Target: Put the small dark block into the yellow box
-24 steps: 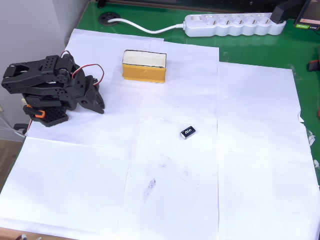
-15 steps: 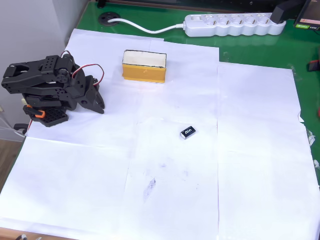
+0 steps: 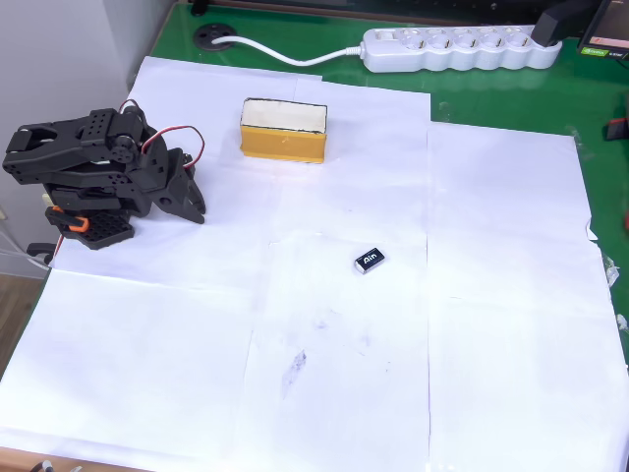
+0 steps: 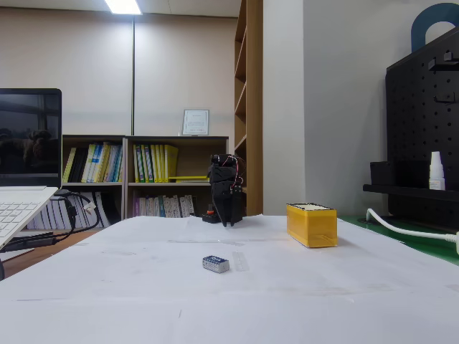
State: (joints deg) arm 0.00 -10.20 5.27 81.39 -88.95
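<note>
While folded down over its base at the left edge of the paper, gripper (image 3: 187, 197) parked low, tips angled toward the sheet, holding nothing. Jaws look drawn together in the overhead view, though dark plastic on dark plastic leaves that unsure; cannot tell for certain. In the fixed view, arm seen as a compact black stack at the far end of the table, gripper (image 4: 231, 215) pointing down. Reads as a rest pose: tucked in, clear of the work area, task not yet begun.

Nearest to the tool, the yellow box (image 3: 284, 130), sitting flat just to the right and slightly up in the overhead view, short end toward the arm, cream top facing up. Within easy swing of the arm, likely set there as the drop target. Same box (image 4: 311, 223) upright in the fixed view.

Farther out, the small dark block (image 3: 370, 260) lying flat on the white paper (image 3: 491, 324), lettering up, slightly skewed, well apart from both box and gripper. Open paper all round it, so approach from above unobstructed.

Beyond the sheets, white power strip (image 3: 457, 48) on green table (image 3: 511, 98), off the work area.
</note>
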